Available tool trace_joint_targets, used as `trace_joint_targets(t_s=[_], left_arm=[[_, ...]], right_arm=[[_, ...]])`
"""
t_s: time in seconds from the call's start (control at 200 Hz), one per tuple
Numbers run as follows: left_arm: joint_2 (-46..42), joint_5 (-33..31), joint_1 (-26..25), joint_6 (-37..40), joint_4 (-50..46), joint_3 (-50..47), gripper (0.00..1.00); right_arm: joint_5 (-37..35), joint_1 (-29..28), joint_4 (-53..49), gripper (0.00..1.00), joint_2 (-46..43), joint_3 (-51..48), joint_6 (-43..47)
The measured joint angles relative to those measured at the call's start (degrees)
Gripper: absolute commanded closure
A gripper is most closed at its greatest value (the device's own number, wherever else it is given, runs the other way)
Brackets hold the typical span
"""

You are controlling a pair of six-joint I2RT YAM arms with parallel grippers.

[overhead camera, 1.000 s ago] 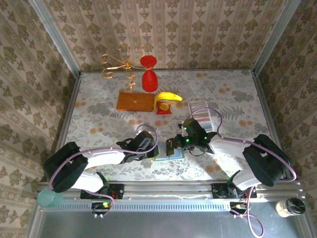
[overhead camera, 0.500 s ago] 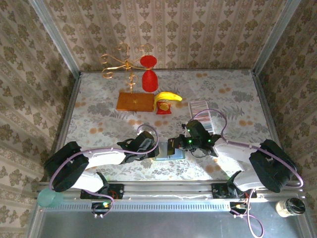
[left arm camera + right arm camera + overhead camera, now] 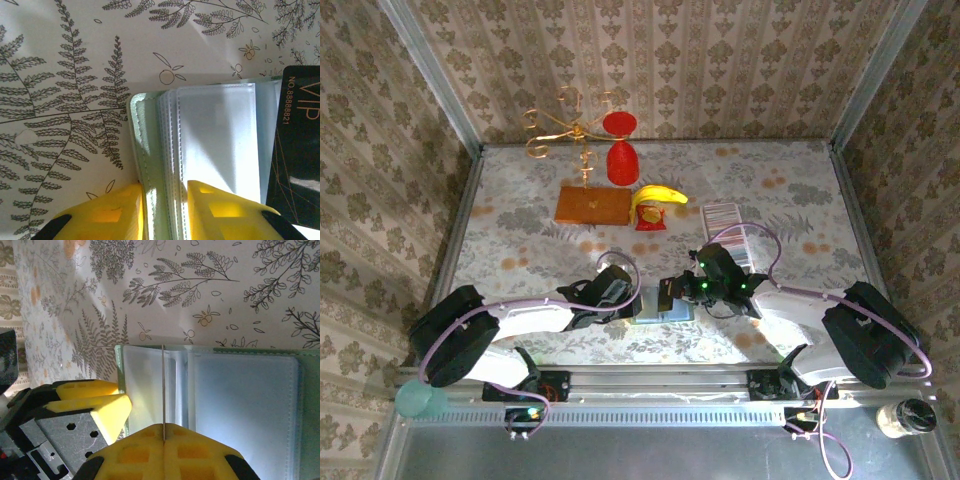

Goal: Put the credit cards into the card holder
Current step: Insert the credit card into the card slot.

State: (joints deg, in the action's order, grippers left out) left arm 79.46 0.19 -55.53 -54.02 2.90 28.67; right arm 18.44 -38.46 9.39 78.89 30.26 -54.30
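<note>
Right hand [image 3: 163,436] clamps thin black plastic credit card [image 3: 295,150] edge-on over pale green folding card holder [image 3: 240,390], which left hand [image 3: 165,202] pinches steady.

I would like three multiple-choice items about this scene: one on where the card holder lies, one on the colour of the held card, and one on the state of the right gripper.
1. Where does the card holder lie?
A. near the arms' bases, between the two grippers
B. in the far left corner
C. in the far right corner

2. What colour is the card held by the right gripper?
A. white
B. red
C. black

3. How is the right gripper?
A. wide open
B. shut on the card
C. shut on nothing

Answers:
1 A: the left gripper and the right gripper flank it in the top view.
2 C: the left wrist view shows it black with gold lettering.
3 B: its fingers pinch the card's thin edge.
</note>
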Motion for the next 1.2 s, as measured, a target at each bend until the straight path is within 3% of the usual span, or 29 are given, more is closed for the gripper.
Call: trace_joint_targets(t_s=[1.2], left_arm=[[0.0, -0.5, -0.3, 0.0, 0.4, -0.2, 0.74]], right_arm=[[-1.2, -0.8, 2.8, 1.0, 2.7, -0.8, -1.7]])
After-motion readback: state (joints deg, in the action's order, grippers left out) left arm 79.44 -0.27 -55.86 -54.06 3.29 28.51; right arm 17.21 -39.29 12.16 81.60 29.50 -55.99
